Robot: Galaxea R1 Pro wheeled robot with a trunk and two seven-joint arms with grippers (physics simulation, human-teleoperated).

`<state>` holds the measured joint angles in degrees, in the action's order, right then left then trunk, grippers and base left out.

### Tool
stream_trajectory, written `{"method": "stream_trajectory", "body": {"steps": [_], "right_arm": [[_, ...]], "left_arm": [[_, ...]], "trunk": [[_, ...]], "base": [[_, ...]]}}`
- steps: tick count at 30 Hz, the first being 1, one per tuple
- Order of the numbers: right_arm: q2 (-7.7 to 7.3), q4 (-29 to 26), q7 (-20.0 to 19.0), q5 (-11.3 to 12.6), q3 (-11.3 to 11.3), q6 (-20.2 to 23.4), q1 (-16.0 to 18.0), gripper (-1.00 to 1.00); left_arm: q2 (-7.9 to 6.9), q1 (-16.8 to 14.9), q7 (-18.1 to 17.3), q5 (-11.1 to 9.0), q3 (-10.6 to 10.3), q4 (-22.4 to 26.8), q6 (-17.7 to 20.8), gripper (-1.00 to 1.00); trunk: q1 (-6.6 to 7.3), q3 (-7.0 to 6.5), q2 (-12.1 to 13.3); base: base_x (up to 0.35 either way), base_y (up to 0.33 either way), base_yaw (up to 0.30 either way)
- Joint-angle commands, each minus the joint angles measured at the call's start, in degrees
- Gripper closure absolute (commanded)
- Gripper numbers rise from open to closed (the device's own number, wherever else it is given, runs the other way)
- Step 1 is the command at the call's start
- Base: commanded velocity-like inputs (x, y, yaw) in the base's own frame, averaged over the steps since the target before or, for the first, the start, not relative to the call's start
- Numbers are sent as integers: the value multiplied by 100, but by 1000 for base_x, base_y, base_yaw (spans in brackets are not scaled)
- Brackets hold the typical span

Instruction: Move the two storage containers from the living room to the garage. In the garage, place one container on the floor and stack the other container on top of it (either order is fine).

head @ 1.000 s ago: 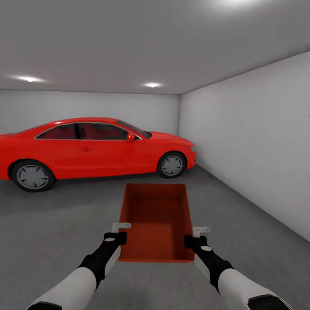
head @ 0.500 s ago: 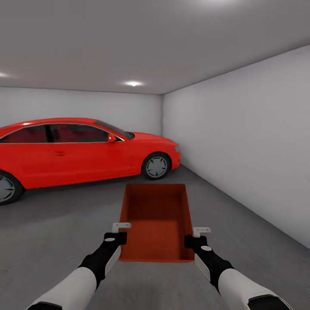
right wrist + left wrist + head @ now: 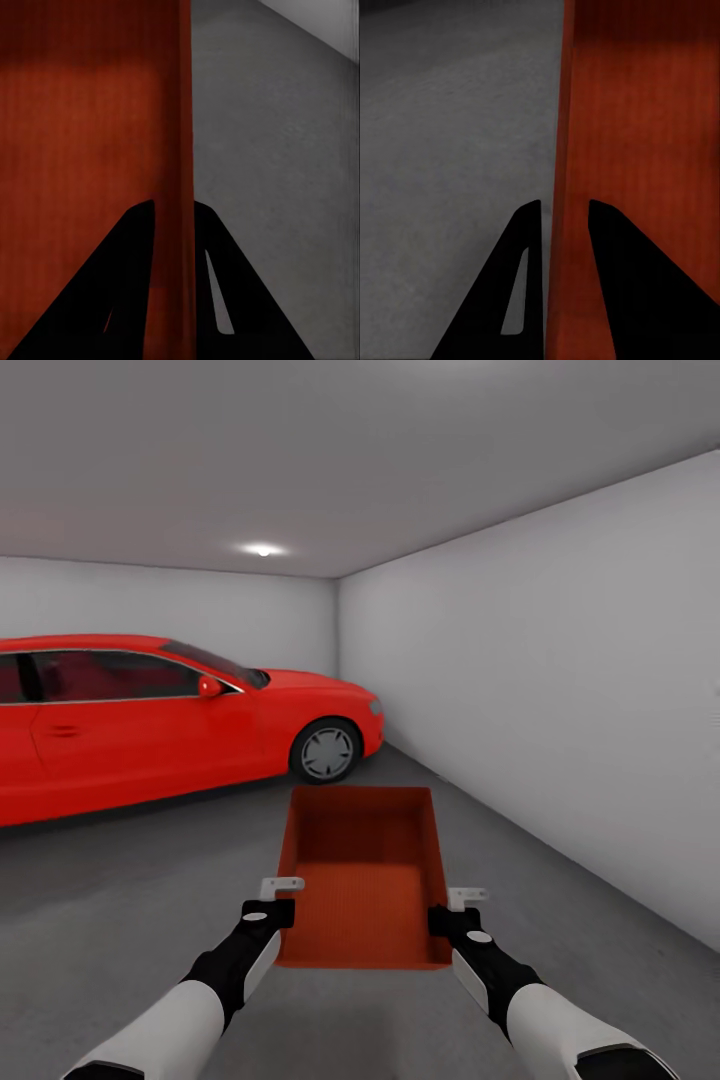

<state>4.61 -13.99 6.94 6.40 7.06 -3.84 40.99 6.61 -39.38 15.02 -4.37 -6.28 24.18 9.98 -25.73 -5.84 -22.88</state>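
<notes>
Garage floor (image 3: 120,900) lies under the storage container (image 3: 365,880), its long axis pointing away, left tool (image 3: 272,908) and right tool (image 3: 452,915) each clamping a side wall.

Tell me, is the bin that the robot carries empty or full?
Empty. In the head view the bin is open on top, and its bare red-orange bottom and inner walls show with nothing inside. Both wrist views show plain red walls beside the grey floor.

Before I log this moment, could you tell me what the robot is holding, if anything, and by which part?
The storage container, carried by both arms: the left gripper pinches its left side wall, the right gripper its right side wall, near the end closest to the robot.
</notes>
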Motion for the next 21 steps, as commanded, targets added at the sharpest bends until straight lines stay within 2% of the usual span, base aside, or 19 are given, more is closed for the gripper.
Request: {"method": "stream_trajectory", "body": {"steps": [1,21], "right_arm": [[-4,-15,9,11,-117,-29,6,100],[0,-16,9,11,-117,-29,6,100]], "left_arm": [[-134,1,80,-38,241,7,47,100],[-136,1,80,-38,241,7,48,100]], "trunk": [[-5,2,-4],[-5,2,-4]], "base": [[322,0,-247],[322,0,-247]]}}
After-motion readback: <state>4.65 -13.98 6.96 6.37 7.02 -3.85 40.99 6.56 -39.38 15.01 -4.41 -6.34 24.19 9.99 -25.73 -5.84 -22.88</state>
